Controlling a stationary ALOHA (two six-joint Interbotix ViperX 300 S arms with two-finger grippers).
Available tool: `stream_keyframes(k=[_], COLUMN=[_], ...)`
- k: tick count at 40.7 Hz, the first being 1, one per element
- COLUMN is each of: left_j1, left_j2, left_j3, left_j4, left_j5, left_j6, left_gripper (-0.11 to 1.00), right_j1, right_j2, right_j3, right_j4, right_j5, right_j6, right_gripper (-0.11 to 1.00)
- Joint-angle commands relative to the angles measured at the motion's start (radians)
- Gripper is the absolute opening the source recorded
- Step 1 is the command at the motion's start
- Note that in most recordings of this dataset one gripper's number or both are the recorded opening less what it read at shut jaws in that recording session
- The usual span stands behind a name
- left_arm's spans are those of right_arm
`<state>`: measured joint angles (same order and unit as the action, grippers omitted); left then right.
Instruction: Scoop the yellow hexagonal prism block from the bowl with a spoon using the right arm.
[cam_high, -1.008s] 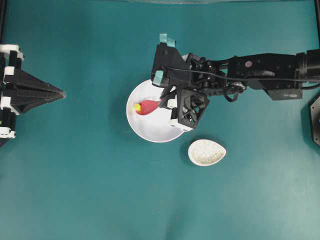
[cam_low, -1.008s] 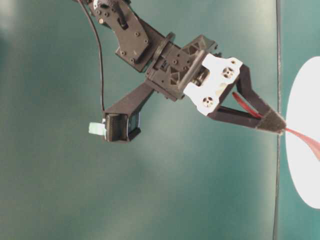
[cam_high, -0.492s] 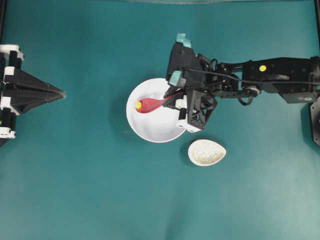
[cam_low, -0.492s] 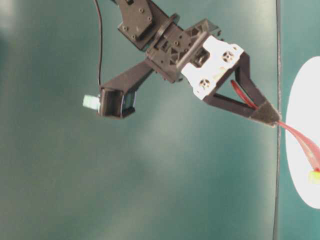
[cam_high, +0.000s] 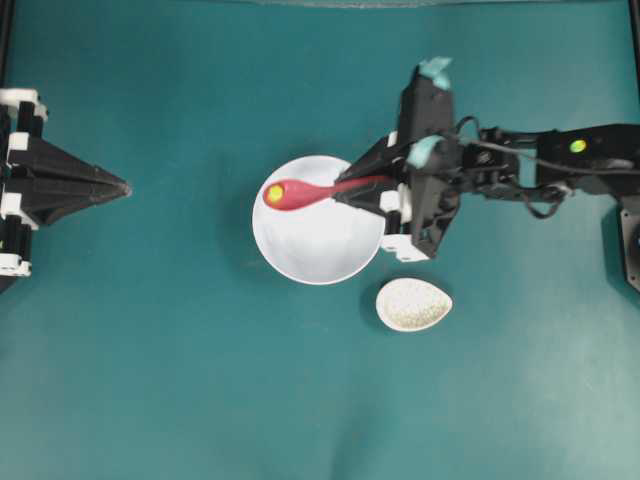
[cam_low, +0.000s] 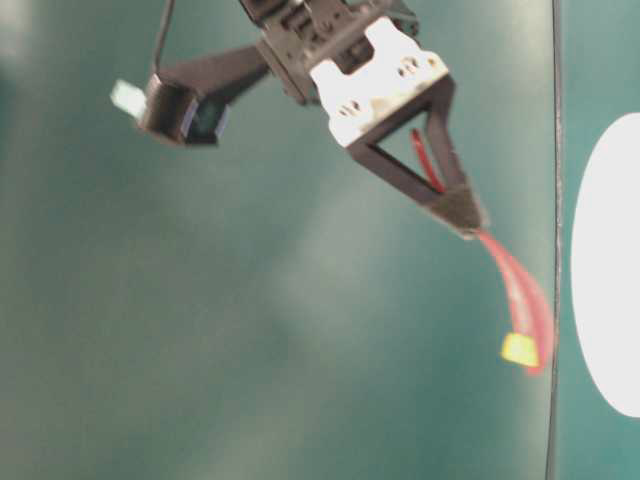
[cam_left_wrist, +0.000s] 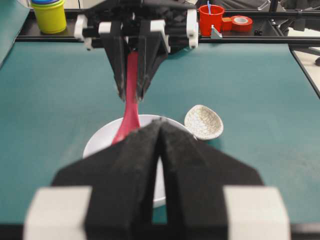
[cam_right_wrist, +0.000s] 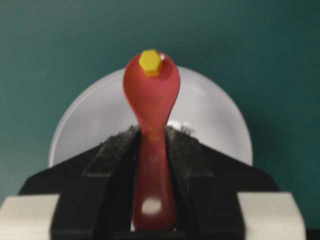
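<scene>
Far left, the left gripper (cam_high: 122, 187) sits idle, fingers pressed together. Over the bowl (cam_high: 318, 250) the spoon (cam_high: 300, 193) hangs clear of the white, the block (cam_high: 275, 193) resting near its tip. The right gripper (cam_high: 340, 194) clamps the handle.

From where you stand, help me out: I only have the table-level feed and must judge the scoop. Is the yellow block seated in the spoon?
Observer: Yes. The right wrist view shows the yellow block sitting at the far tip of the spoon.
Operator: Are the fingers gripping the handle squarely?
Observer: The right gripper has its fingers clamped on either side of the handle.
Operator: Where is the scoop relative to the bowl?
Observer: Overhead, it lies over the left part of the bowl.
Operator: And the other arm?
Observer: The left gripper sits shut, far left of the bowl.
</scene>
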<state>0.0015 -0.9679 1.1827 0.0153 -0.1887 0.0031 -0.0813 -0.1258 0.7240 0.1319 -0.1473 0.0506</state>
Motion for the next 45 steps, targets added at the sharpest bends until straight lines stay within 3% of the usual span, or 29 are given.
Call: stream_keyframes(k=[1,14,45], left_j1=[-0.002,-0.002,0.0], left_j2=[0.006,0.005,0.005], left_j3=[-0.023,-0.023,-0.023], left_j4=[0.003,0.003,0.003], left_j5=[-0.005,-0.005,-0.005], left_j6=[0.002,0.002,0.002], left_gripper=[-0.01,-0.01,-0.01], right_j1=[0.008,0.02,0.02], right_j2=[-0.051,-0.129,-0.175], right_j3=[0.015,0.101,0.143], right_j4=[-0.003,-0.046,-0.092], right_j5=[-0.078,-0.225,-0.341], right_j6=[-0.005,-0.009,-0.012], right_gripper=[0.23,0.23,0.23])
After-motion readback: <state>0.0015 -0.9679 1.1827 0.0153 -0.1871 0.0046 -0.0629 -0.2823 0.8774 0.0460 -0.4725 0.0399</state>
